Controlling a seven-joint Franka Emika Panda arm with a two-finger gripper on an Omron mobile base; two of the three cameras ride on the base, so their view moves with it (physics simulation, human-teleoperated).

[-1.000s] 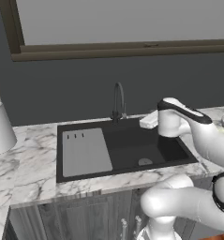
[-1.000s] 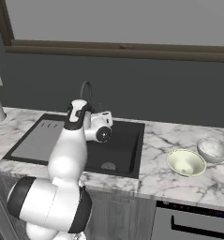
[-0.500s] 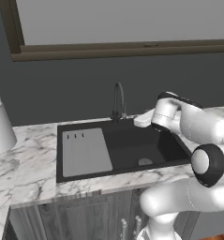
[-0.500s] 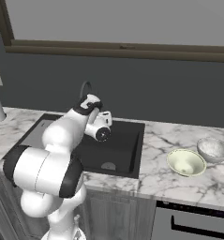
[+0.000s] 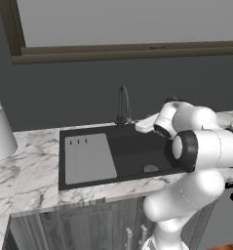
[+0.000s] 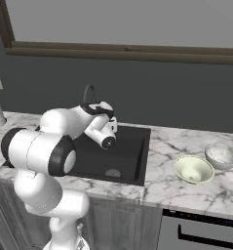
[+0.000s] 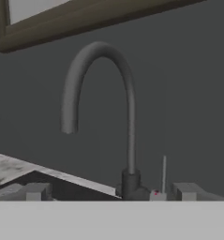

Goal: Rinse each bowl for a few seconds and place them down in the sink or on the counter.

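The end effector (image 7: 111, 191), jaws apart and empty, faces the faucet (image 7: 104, 112) over the sink (image 5: 127, 156). Both bowls (image 6: 193, 168) sit on the bench (image 6: 186, 190), well off to its right. They look rigid, light, glossy and probably slippery; pinching the rim suits.

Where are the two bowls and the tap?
greenish bowl (image 6: 193, 169), right base view, on its inside.
grey bowl (image 6: 222, 156), right base view, on its inside.
faucet (image 7: 128, 98), hand view, on its curved neck.
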